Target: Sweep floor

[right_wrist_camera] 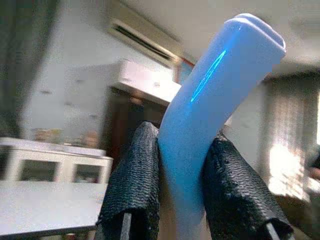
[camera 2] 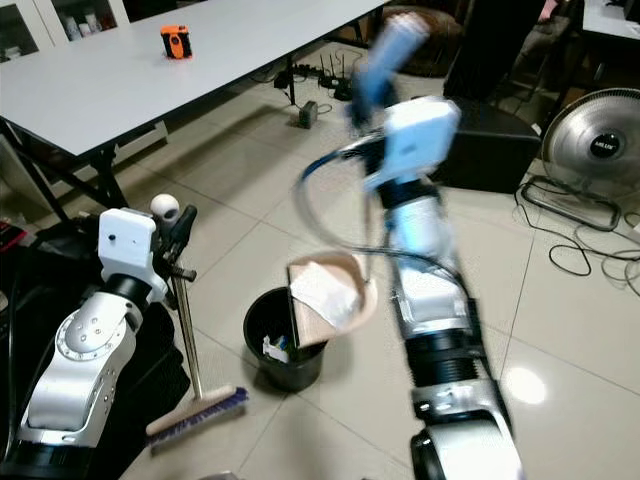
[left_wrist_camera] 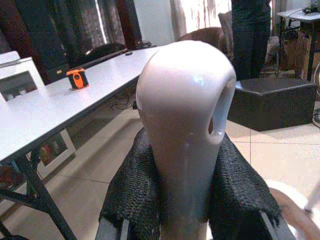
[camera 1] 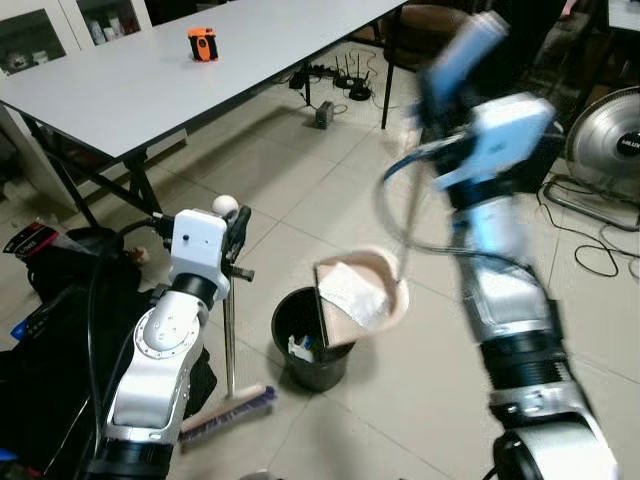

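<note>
My left gripper (camera 1: 236, 235) is shut on the broom's white knob (left_wrist_camera: 185, 115). The broom stands upright with its brush head (camera 1: 230, 410) on the tiled floor. My right gripper (camera 1: 455, 75) is raised high and blurred, shut on the dustpan's blue handle (right_wrist_camera: 215, 85). The beige dustpan (camera 1: 385, 275) hangs tilted over the black bin (camera 1: 305, 345), with crumpled white paper (camera 1: 355, 292) lying in the pan. Some white scraps lie inside the bin.
A long grey table (camera 1: 150, 80) with an orange object (camera 1: 202, 44) stands at the back left. Black bags (camera 1: 60, 300) lie by my left side. A floor fan (camera 1: 610, 140) and loose cables (camera 1: 600, 255) are at the right. A power strip (camera 1: 325, 113) sits beyond the table.
</note>
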Robot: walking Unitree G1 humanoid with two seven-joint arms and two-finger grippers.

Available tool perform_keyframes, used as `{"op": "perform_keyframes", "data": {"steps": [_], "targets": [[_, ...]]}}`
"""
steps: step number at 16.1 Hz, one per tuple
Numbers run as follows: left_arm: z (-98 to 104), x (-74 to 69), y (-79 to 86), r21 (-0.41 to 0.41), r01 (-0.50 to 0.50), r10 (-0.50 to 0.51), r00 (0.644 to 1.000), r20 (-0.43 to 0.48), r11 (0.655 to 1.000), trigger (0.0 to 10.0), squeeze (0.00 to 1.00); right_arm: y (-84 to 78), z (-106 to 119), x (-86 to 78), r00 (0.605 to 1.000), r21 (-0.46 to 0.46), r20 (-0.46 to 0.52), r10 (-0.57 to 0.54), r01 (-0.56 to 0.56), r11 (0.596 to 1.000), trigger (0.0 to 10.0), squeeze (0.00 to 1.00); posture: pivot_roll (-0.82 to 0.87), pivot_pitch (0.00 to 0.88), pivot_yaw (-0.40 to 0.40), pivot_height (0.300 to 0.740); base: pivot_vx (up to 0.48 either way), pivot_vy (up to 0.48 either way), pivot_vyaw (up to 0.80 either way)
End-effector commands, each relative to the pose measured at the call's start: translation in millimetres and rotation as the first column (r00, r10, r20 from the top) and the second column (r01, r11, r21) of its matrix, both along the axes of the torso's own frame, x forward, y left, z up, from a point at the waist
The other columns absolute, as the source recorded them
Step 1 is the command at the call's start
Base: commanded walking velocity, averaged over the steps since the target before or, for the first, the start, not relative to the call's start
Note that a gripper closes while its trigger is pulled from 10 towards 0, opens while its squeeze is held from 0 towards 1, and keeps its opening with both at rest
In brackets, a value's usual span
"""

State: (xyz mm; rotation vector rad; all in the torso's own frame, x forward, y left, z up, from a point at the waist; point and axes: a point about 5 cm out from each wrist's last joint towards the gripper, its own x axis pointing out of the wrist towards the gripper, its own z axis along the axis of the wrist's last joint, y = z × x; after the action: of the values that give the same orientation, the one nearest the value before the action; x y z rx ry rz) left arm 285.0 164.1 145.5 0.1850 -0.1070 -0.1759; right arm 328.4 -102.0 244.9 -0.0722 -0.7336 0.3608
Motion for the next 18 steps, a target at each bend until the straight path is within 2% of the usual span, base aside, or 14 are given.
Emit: {"op": "perform_keyframes", "data": {"steps": [1,2,5,6,10,13,14,17,18], "targets": [[8.7,-1.8,0.5,0.027,0.006,-0.007,0.999,0.038,1.000,10.0,0.00,14.3,6.7,-7.0,0.993,-0.040,0.092,0.068,-0.064,0.997,10.0,0.00,0.05,0.002,0.040,0.740,0.000,0.000,0.00],[8.7,-2.2,0.9,0.028,0.006,-0.007,0.999,0.038,1.000,10.0,0.00,27.6,0.9,-10.9,0.987,-0.080,0.102,0.126,-0.118,0.990,10.0,0.00,0.05,0.004,0.039,0.740,0.000,0.000,0.00],[8.1,-2.8,0.7,0.033,0.008,-0.009,0.999,0.034,0.999,10.0,0.00,52.1,-12.5,-21.0,0.967,-0.168,0.108,0.230,-0.210,0.963,10.0,0.00,0.05,0.004,0.039,0.740,0.000,0.000,0.00],[8.2,-3.0,0.6,0.033,0.008,-0.009,0.999,0.034,0.999,10.0,0.00,55.8,-14.7,-23.2,0.963,-0.182,0.106,0.247,-0.225,0.957,10.0,0.00,0.05,0.007,0.035,0.740,0.000,0.000,0.00],[8.2,-3.9,-1.4,0.034,0.009,-0.011,0.999,0.034,0.999,10.0,0.00,82.4,-35.7,-44.1,0.913,-0.363,0.130,0.386,-0.319,0.876,10.0,0.00,0.05,0.008,0.031,0.740,0.000,0.000,0.00],[7.8,-4.5,-2.1,0.036,0.011,-0.012,0.999,0.032,0.999,10.0,0.00,88.4,-41.5,-51.4,0.896,-0.442,0.158,0.415,-0.312,0.841,10.0,0.00,0.05,0.007,0.032,0.740,0.000,0.000,0.00],[7.6,-4.3,-2.3,0.036,0.012,-0.013,0.999,0.031,0.999,10.0,0.00,88.0,-41.4,-51.2,0.896,-0.449,0.167,0.411,-0.302,0.841,10.0,0.00,0.05,0.003,0.032,0.740,0.000,0.000,0.00],[6.7,-3.2,-4.2,0.032,0.016,-0.017,1.000,0.027,0.999,10.0,0.00,78.2,-28.7,-41.0,0.921,-0.463,0.218,0.324,-0.194,0.865,10.0,0.00,0.05,0.000,0.035,0.740,0.000,0.000,0.00],[6.3,-3.2,-5.1,0.018,0.019,-0.019,1.000,0.019,1.000,10.0,0.00,68.1,-13.2,-33.8,0.936,-0.403,0.245,0.253,-0.139,0.904,10.0,0.00,0.04,0.000,0.034,0.740,0.000,0.000,0.00]]}}
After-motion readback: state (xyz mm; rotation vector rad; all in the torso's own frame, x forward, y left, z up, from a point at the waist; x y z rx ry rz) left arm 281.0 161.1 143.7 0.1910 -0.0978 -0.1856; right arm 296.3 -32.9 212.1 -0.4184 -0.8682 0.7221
